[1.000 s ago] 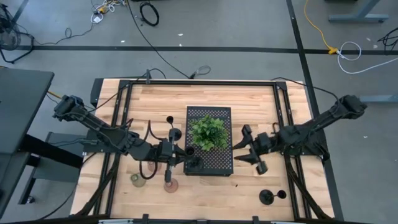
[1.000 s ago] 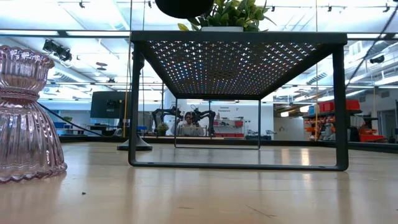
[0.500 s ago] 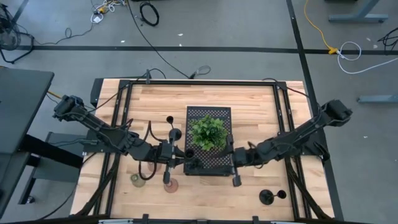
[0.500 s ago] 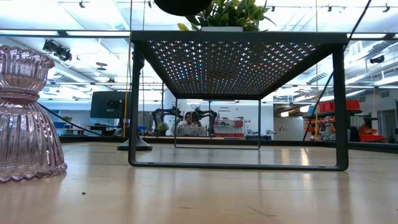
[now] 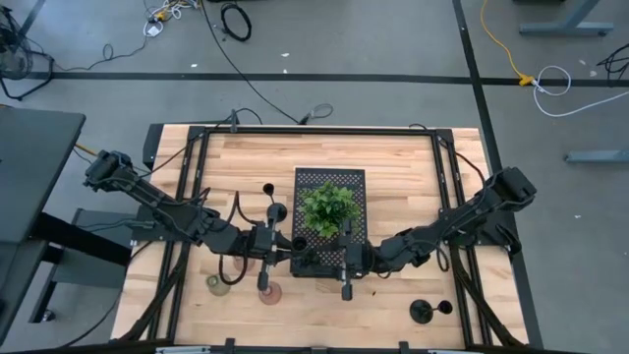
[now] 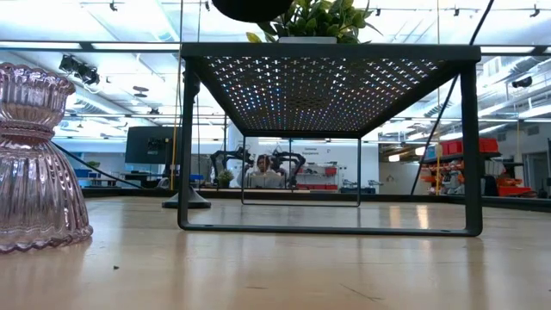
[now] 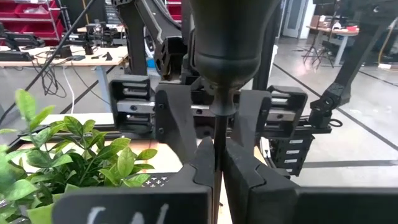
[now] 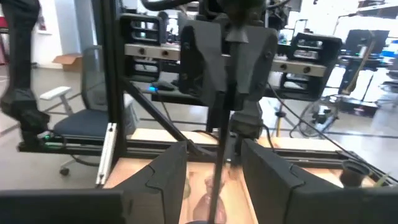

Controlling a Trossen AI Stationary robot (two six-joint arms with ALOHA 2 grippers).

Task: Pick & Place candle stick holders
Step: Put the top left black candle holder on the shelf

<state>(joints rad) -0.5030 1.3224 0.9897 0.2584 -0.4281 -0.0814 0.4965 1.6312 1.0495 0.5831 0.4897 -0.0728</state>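
Note:
My left gripper (image 5: 291, 246) is shut on a black candle stick holder (image 5: 303, 255) with a thin stem, over the near left corner of the black perforated tray (image 5: 330, 182). In the low view a black rounded part of the holder (image 6: 254, 9) shows above the tray's top. My right gripper (image 5: 344, 264) is open at the tray's near edge, facing the held holder. In the right wrist view the stem (image 8: 217, 158) shows between its spread fingers, which touch nothing. A black holder (image 5: 269, 189) (image 5: 278, 211), an olive-green one (image 5: 215, 284) and a pink one (image 5: 270, 291) stand on the table left of the tray. My left gripper pinches the holder's thin stem (image 7: 217, 134) between its two fingers, just below the wide black cup (image 7: 227, 37). The fingers come level from the table's left and lie across the stem. The holder stands upright in the hold.
A green leafy plant (image 5: 329, 208) stands on the tray's middle. Another black holder (image 5: 423, 312) stands on the table near the front right. The pink holder also shows large in the low view (image 6: 39, 164). A person sits far behind the table (image 6: 263, 172).
My right gripper has gone toward the table's left and a little toward the near edge, from right of the tray to the tray's near edge, close to the held holder, staying open. The holder has kept still.

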